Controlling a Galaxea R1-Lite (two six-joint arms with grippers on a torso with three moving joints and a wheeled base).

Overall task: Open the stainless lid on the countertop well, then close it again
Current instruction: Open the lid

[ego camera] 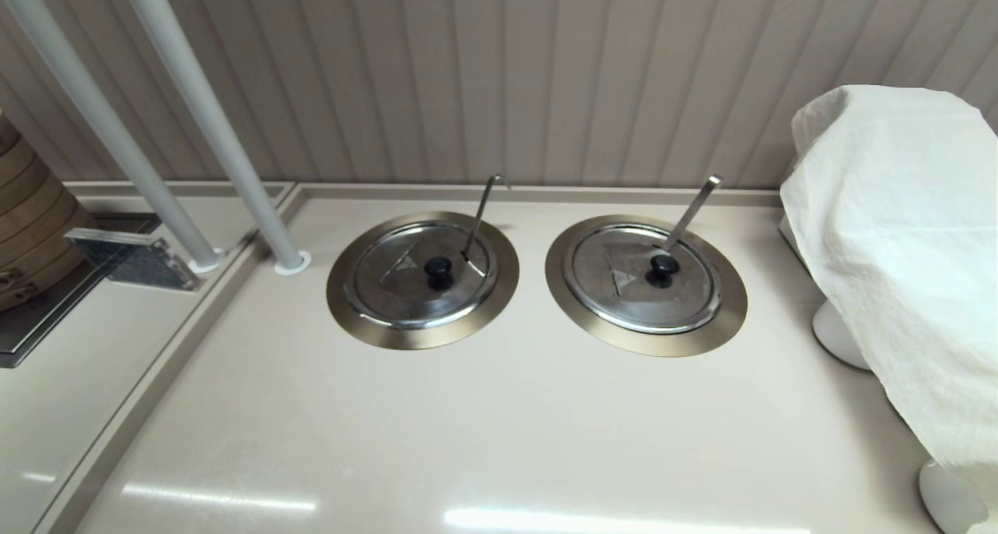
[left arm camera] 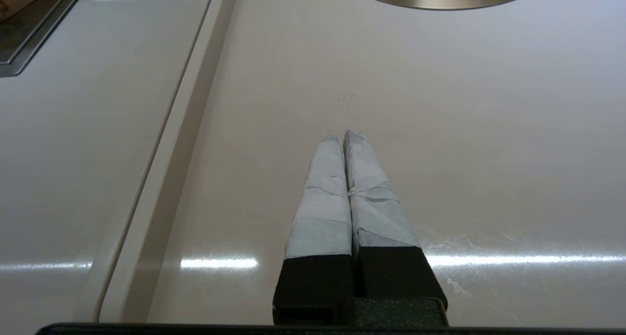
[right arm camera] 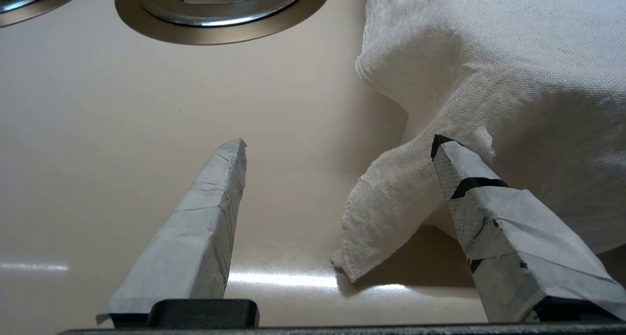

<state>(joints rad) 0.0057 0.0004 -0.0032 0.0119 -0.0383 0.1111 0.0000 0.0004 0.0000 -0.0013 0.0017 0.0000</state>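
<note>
The stainless lid with its black knob sits shut on the countertop well, inside the bronze-steel ring. The thin hook-tipped rod rises through the lid's edge notch. Neither gripper shows in the head view. In the left wrist view my left gripper is shut and empty, low over bare counter, well short of the well's ring. My right gripper is open and empty over the counter. Its one finger lies against a white cloth.
The twin lid with the flat straight handle lies to the right. A white cloth covers something on white feet at the far right. Two grey poles and a counter seam stand at the left, with a bamboo steamer beyond.
</note>
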